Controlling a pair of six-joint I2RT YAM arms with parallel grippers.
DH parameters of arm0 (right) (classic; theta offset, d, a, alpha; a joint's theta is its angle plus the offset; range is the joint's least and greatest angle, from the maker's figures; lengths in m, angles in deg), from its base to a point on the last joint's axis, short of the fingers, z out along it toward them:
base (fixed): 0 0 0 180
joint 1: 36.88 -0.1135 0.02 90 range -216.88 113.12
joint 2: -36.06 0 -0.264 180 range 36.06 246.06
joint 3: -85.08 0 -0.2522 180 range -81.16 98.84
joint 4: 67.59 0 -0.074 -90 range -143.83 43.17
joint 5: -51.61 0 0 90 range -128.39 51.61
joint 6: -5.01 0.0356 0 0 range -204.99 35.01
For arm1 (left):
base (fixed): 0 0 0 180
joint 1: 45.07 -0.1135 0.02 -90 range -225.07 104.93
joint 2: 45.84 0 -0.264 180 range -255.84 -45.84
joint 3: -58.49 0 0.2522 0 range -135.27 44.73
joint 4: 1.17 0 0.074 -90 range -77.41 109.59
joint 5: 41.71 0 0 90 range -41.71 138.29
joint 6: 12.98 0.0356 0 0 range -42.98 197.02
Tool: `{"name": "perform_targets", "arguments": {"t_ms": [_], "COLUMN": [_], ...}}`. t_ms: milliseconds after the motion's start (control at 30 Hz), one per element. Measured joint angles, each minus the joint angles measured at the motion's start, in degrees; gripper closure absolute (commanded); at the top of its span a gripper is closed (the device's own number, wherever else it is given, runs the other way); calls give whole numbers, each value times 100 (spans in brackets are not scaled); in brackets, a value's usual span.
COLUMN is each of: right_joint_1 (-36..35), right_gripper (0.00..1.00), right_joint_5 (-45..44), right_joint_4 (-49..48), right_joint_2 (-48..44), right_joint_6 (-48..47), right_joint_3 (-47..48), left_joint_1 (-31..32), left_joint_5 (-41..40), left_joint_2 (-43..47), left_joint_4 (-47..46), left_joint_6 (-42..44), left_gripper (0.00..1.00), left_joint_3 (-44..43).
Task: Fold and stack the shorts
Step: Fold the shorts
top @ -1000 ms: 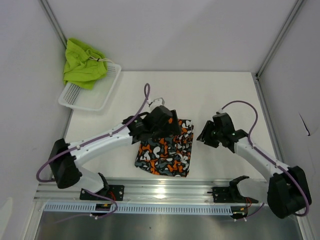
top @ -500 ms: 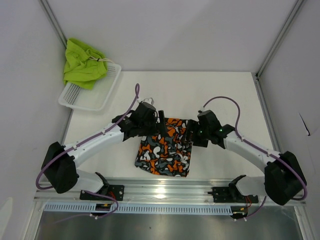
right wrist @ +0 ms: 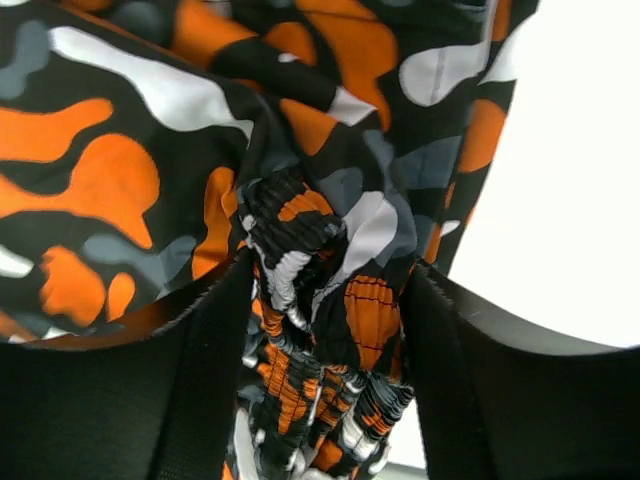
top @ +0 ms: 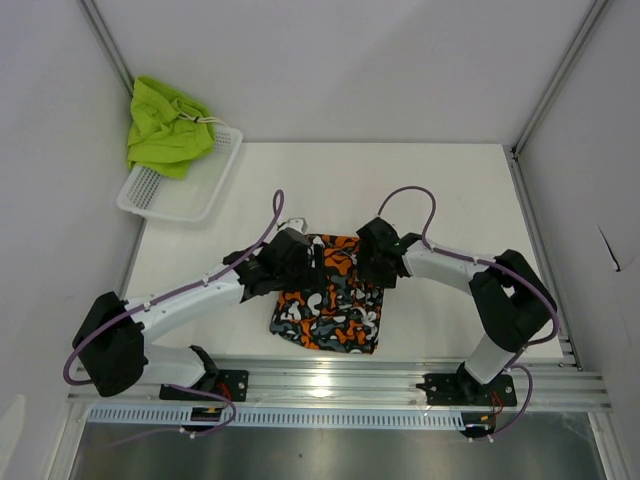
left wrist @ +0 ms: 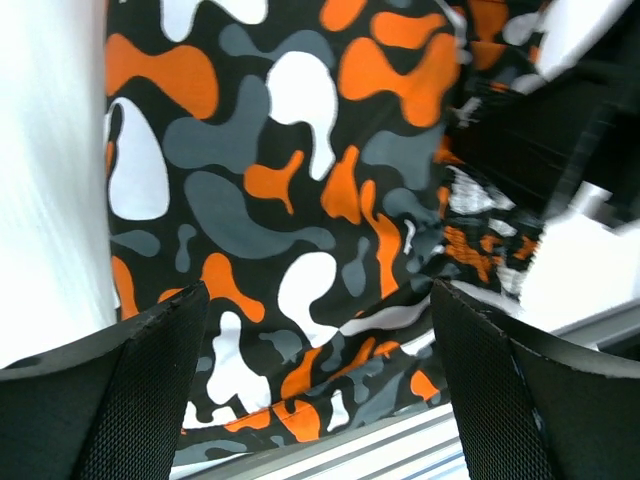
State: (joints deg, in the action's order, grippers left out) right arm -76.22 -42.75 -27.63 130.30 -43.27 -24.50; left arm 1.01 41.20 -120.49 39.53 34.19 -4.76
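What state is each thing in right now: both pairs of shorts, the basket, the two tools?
camo shorts, folded flat on the table, right side bunched.
green shorts, crumpled, heaped in the basket.
basket, upright, holding the green shorts.
left tool, open above the camo shorts.
right tool, closing on a bunched fold of the camo shorts.

The left arm [top: 190, 297] and right arm [top: 445, 268] are white, with chunky black joints; a purple cable [top: 277, 205] trails along each. The tool fingers [left wrist: 150, 400] are black, seemingly mesh-textured.

Bright, even light from above, with faint shadows. The rail [top: 335, 379] glares. In both wrist views the bench [left wrist: 50, 200] is overexposed, and the left view's right edge seems motion-blurred.
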Motion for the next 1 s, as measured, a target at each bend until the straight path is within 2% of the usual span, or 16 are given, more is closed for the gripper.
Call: {"name": "perform_targets", "arguments": {"t_ms": [100,133,233,300,467,667,767,1000], "right_joint_1": [-22,-28,-31,-31,48,542,745,1178], "right_gripper": [60,73,87,92,94,93,93,87], "right_joint_5": [-120,-136,-144,-127,177,1362,1930,3154], "right_joint_4": [2,-2,-85,-212,-739,-1690,-2170,-3003], "right_joint_2": [184,210,212,181,-319,-592,-328,1008], "right_joint_6": [17,7,-24,-66,-229,-531,-713,-793], "right_joint_3": [9,9,13,2,-299,-575,-570,-490], "left_joint_1": [184,258,535,745,1054,1193,1276,1552], "left_joint_5": [-66,-83,-181,-243,-372,-442,-459,-476], "left_joint_2": [28,24,-11,-52,-74,-9,-15,-509], "left_joint_4": [-72,-90,-140,-153,-175,-295,-420,-879], "left_joint_6": [46,83,160,212,275,396,450,577], "left_gripper": [10,11,13,14,16,17,18,20], "left_joint_3": [0,0,0,-2,0,0,0,0]}}
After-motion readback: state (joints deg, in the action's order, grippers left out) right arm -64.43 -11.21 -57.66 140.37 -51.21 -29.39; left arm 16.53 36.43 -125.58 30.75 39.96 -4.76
